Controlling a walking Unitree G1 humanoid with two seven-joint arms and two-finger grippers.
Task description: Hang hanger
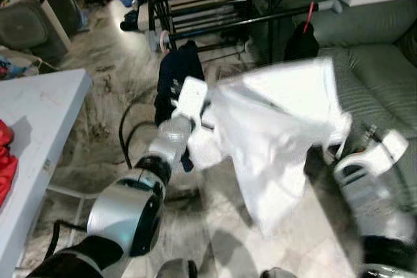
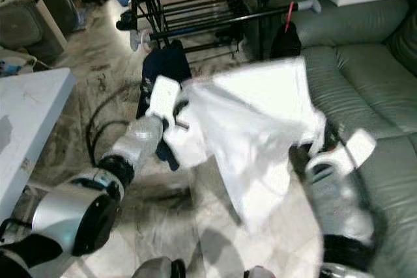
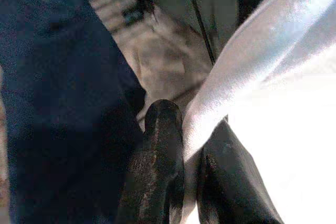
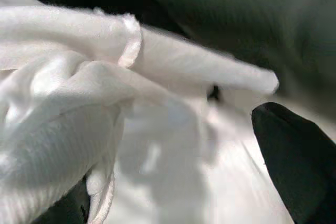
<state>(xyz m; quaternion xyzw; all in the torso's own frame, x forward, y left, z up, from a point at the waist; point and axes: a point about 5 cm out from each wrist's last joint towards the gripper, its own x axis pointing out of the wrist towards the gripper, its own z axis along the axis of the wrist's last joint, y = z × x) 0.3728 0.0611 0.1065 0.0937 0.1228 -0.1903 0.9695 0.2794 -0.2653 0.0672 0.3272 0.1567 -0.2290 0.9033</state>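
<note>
A grey-green sofa (image 1: 365, 89) with plump ribbed cushions runs along my right, and the floor (image 1: 111, 89) under me is glossy veined marble. At my left stands a flat white counter (image 1: 39, 115) with a crumpled red cloth (image 1: 5, 161) at its left edge. Ahead is a black metal rack (image 1: 215, 4) of thin round bars, and a dark navy garment (image 1: 176, 73) hangs limp just in front of it.

Between my arms I hold up a white garment (image 1: 280, 128), soft and finely ribbed, bunched into folds and sagging to a point above the floor. My left tool (image 3: 189, 156) pinches its edge, the two black rubbery fingers (image 3: 157, 150) narrow with a fold of cloth squeezed between them. My right tool (image 4: 173, 182) is buried in the cloth on the sofa side; one blunt black finger (image 4: 299, 156) shows and fabric wraps the rest, so I cannot tell how wide it stands. I cannot make out a hanger's shape under the cloth.
</note>
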